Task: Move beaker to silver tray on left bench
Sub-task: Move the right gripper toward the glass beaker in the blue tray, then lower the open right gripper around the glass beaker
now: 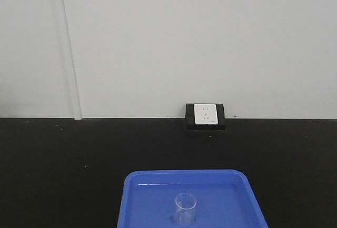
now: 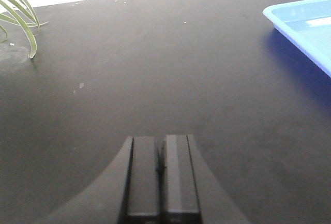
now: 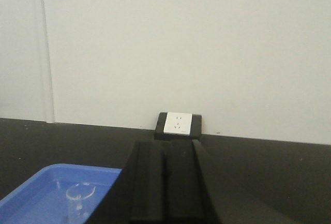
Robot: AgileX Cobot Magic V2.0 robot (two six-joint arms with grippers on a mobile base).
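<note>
Broadly, the black tabletop (image 1: 63, 165) carries a blue tray (image 1: 184, 173); both the left hand (image 2: 161, 154) and right hand (image 3: 165, 154) are closed, empty. Upright in that tray stands the beaker (image 1: 185, 207): likely light, slippery, fragile glass, best pinched gently across its mid-wall.

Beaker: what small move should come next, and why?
Probably open the right gripper and ease it toward the beaker. It stands upright in the blue tray, untouched; both grippers look shut, and the right wrist view shows it, while the left gripper faces bare bench.
</note>
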